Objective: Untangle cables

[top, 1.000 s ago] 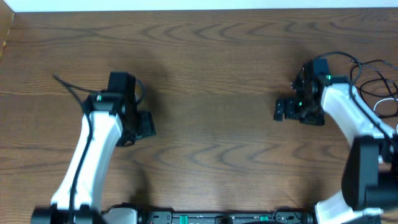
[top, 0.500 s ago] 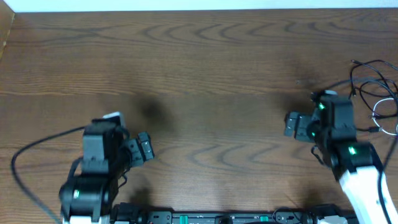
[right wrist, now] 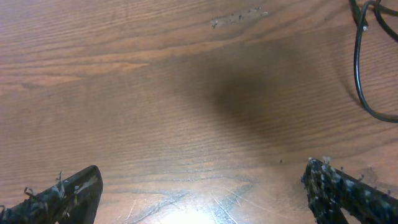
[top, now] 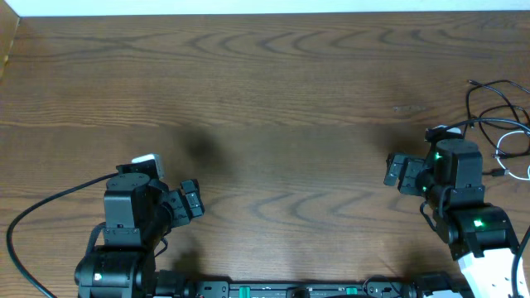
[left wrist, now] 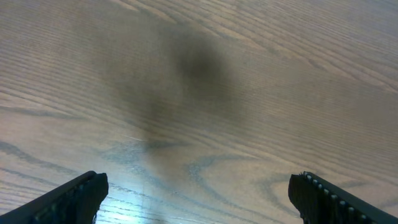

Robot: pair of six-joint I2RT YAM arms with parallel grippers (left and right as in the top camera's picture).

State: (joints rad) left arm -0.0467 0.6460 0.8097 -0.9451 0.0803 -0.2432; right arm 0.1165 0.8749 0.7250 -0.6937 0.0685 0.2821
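**Overhead and wrist views of the desk [top: 273, 74], partway through cable untangling.**

- **Main cluster.** The cables [right wrist: 357, 62] lie mostly in a loose cluster at the 3 o'clock edge of the overhead view. Several thin black loops cross one another there. One white cord [top: 500, 149] curls through the cluster's 4 o'clock side. Part of the cluster runs out of frame.
- **Arm cord.** The left arm's own black camera cord [top: 51, 194] arcs above the desk at 8 o'clock, well apart from the cluster. One end is hidden by the left arm. It is part of the robot, not a cable already drawn free.
- **Grippers.** The left gripper [top: 190, 201] is at 7 o'clock. The right gripper [top: 399, 171] is at 4 o'clock, near the cluster. Both have their jaws spread wide over bare wood and hold nothing.
- **Judged progress.** No cord is separated. The crossings among the black loops and the white cord are not yet undone.
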